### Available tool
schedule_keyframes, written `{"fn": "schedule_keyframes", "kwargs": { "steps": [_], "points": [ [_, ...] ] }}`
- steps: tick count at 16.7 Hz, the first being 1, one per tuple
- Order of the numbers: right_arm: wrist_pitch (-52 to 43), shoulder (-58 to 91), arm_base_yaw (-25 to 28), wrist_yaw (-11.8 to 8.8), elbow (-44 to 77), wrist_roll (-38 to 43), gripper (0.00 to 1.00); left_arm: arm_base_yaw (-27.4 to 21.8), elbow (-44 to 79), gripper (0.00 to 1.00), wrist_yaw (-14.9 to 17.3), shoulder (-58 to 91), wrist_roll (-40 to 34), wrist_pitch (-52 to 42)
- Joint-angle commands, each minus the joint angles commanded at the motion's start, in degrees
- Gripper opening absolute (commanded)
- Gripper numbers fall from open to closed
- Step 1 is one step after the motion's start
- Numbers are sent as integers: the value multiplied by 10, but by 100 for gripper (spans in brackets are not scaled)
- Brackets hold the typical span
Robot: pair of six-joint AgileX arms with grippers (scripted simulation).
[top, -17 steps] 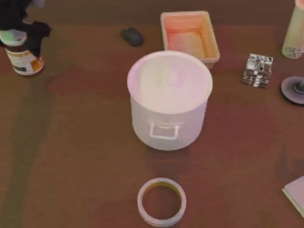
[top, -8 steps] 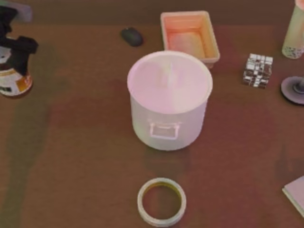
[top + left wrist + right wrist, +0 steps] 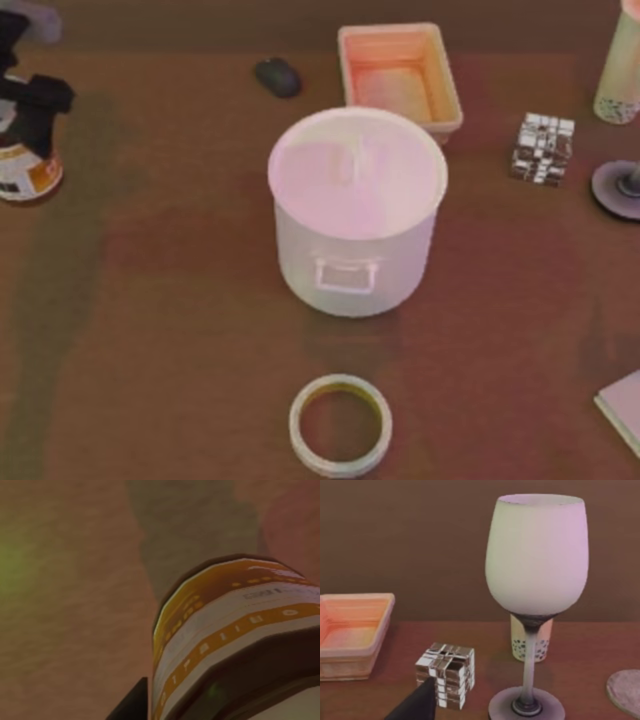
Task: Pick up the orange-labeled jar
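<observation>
The orange-labeled jar (image 3: 24, 168), small, with a dark brown band and an orange-and-white label, is at the far left edge of the top view. My left gripper (image 3: 25, 108) is over its top and shut on it, hiding the cap. In the left wrist view the jar (image 3: 235, 630) fills the near field, with one dark finger (image 3: 131, 705) against its side and brown table below. My right arm is out of the top view. A dark part of my right gripper (image 3: 420, 705) shows low in its wrist view, near a mirrored cube (image 3: 447, 672).
A large white bucket (image 3: 357, 215) stands mid-table. Behind it are an orange tray (image 3: 452, 95) and a dark mouse (image 3: 277, 76). At the right are the mirrored cube (image 3: 543, 148), a wine glass (image 3: 536, 560) and a pale speckled cylinder (image 3: 620, 70). A tape ring (image 3: 340, 423) lies in front.
My left gripper and the jar in it have shifted left, toward the table's left edge. Over the last half second they barely moved.
</observation>
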Motion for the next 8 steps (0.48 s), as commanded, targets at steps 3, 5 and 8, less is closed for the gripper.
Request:
{"fn": "schedule_keyframes", "kwargs": {
  "steps": [3,5,8],
  "points": [
    [0,0,0,0,0,0,100,-20,-15,0,-5,-2,-39,15],
    [0,0,0,0,0,0,100,-47,-35,0,-10,-4,-91,35],
    [0,0,0,0,0,0,100,-97,-77,0,-19,-9,-198,70]
  ]
}}
